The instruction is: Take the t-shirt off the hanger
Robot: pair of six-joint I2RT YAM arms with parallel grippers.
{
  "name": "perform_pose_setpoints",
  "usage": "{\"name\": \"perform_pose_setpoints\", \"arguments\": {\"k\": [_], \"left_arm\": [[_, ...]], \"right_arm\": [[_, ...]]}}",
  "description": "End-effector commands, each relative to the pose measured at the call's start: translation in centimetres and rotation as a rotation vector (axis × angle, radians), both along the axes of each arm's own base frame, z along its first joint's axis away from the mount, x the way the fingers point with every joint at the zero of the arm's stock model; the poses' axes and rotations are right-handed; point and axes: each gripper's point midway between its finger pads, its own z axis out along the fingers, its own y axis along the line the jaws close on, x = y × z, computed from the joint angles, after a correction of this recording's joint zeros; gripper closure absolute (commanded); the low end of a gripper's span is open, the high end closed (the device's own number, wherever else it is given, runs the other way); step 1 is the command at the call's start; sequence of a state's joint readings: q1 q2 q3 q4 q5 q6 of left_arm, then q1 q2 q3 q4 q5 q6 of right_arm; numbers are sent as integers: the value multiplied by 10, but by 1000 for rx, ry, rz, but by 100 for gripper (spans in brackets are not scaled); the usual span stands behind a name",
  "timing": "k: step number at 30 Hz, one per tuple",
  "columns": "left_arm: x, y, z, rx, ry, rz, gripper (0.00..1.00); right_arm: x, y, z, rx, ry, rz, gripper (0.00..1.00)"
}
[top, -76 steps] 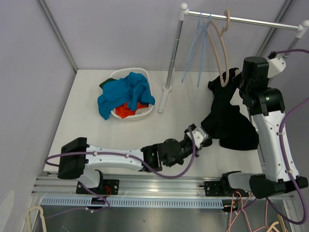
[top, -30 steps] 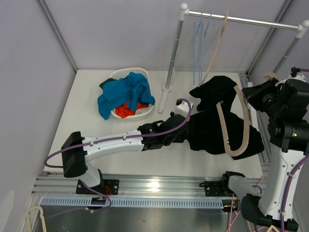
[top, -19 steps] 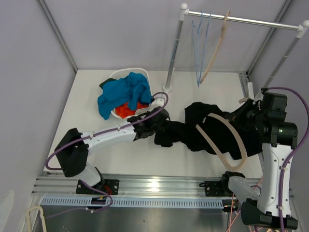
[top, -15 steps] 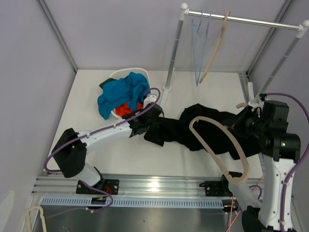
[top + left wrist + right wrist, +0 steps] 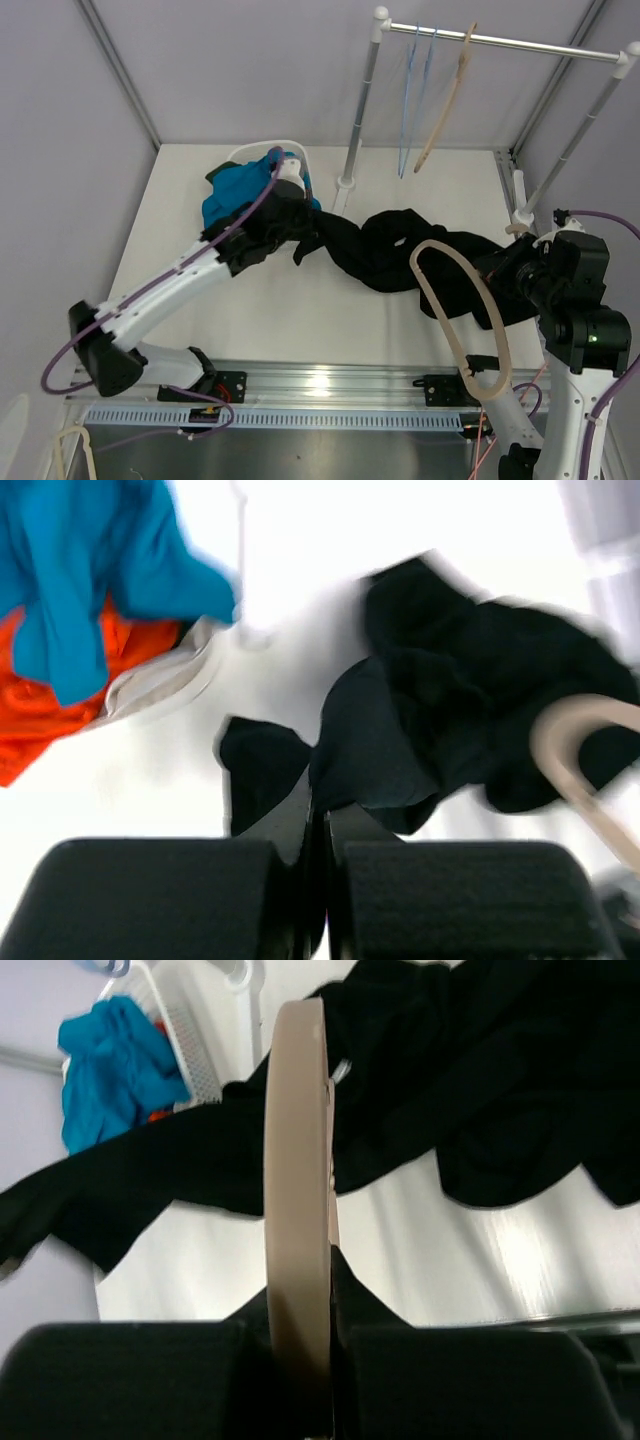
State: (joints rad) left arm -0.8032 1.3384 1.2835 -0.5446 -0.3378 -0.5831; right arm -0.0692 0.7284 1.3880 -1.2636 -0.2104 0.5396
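The left gripper [image 5: 322,810], its fingers pressed together on a fold of the black t-shirt [image 5: 390,250], had carried that end further left than a second before, from mid-table to just beside the laundry basket [image 5: 252,148]. The shirt, bunched a second earlier, was drawn out in a long strip across the white table [image 5: 300,320], lying between the basket and the right edge. The right gripper [image 5: 300,1350] was clamped on the beige hanger [image 5: 297,1160], as in the earlier frames. The hanger's loop had tipped nearer the table's front edge and crossed above the shirt's right end; whether any cloth still clung to it could not be told. The left arm was bent sharply at the elbow, its base at the near left corner, reaching diagonally toward the basket. The right arm stood at the right edge, its wrist turned toward the middle of the table.
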Motion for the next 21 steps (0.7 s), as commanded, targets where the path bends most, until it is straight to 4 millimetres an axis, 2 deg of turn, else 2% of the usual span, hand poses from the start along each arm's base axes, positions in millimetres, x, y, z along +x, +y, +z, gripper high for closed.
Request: {"name": "perform_pose_setpoints", "arguments": {"k": [1,2,3,4,6,7,8,9,10,11,12,13,14,15,16,18,19,21], "left_arm": [[-22,23,110,-121,-180,-32,100],[-22,29,134,-141,-225,-23,99],[-18,36,144,-116,-256,-1,99],[-16,43,168,-137,-303,19,99],[-12,52,219,-180,-406,26,99],[-8,57,233,-190,-444,41,99],[-6,60,271,-238,-556,40,99],[-5,60,286,-262,-600,38,99],[5,56,293,-268,-622,26,99],[-3,64,339,-327,-727,28,99],[0,64,351,-332,-757,27,100],[16,53,350,-309,-761,20,99],[4,64,395,-351,-872,23,99],[7,62,403,-346,-899,16,100],[17,52,405,-332,-916,-5,99],[3,62,450,-364,-1074,-9,99],[-2,66,465,-374,-1130,-13,99],[2,63,479,-359,-1205,-22,99]], "right_arm": [[40,-22,22,-45,-147,-117,100],[50,-26,23,-52,-154,-135,100],[58,-27,28,-57,-177,-136,100],[70,-29,38,-63,-226,-142,100],[90,-36,47,-82,-250,-171,100],[100,-39,57,-98,-292,-175,100],[112,-43,63,-111,-297,-186,100],[119,-49,67,-132,-308,-212,100],[127,-53,74,-153,-325,-216,100],[134,-56,78,-165,-325,-231,100],[148,-64,86,-180,-329,-262,100],[155,-65,91,-189,-335,-265,100],[170,-70,99,-209,-349,-273,100],[177,-71,100,-214,-344,-273,100],[186,-73,108,-218,-371,-275,100],[206,-79,121,-242,-415,-283,100],[213,-81,125,-251,-430,-286,100],[224,-86,132,-274,-449,-287,100]]}}
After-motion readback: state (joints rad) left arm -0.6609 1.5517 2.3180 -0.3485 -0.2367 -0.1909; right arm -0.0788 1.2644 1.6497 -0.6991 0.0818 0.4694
